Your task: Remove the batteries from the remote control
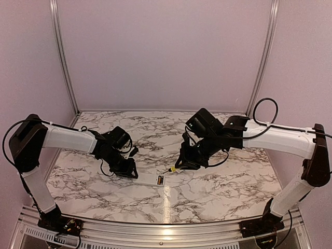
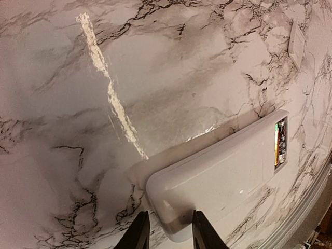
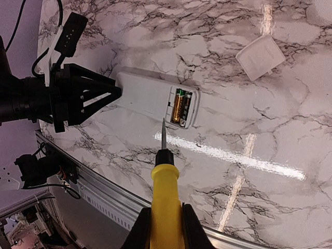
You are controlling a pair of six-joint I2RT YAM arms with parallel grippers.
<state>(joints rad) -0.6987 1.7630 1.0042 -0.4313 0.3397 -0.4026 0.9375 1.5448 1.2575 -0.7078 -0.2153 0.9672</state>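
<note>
- The remote control lies flat on the marble table, with its back side up, so the battery recess at its far end is open to reach.
- The left gripper holds the plain end of the remote: one finger is at the short end, the other by one long side. In my judgement this grip is there to stop the remote from sliding when the other end is pushed.
- Both batteries sit side by side in the recess (one coppery, one darker), so nothing is unloaded yet.
- The right gripper is closed around the yellow handle of a screwdriver. The thin blade points at the recess, and its tip is just beside the edge, apart from the batteries.
- The tool is probably needed because the fingers are too thick for the narrow recess.
- The small white cover lies well apart on the table, out of the way of both arms.
- The next move likely needs the tip under one battery end; a slip could push the remote.
</note>
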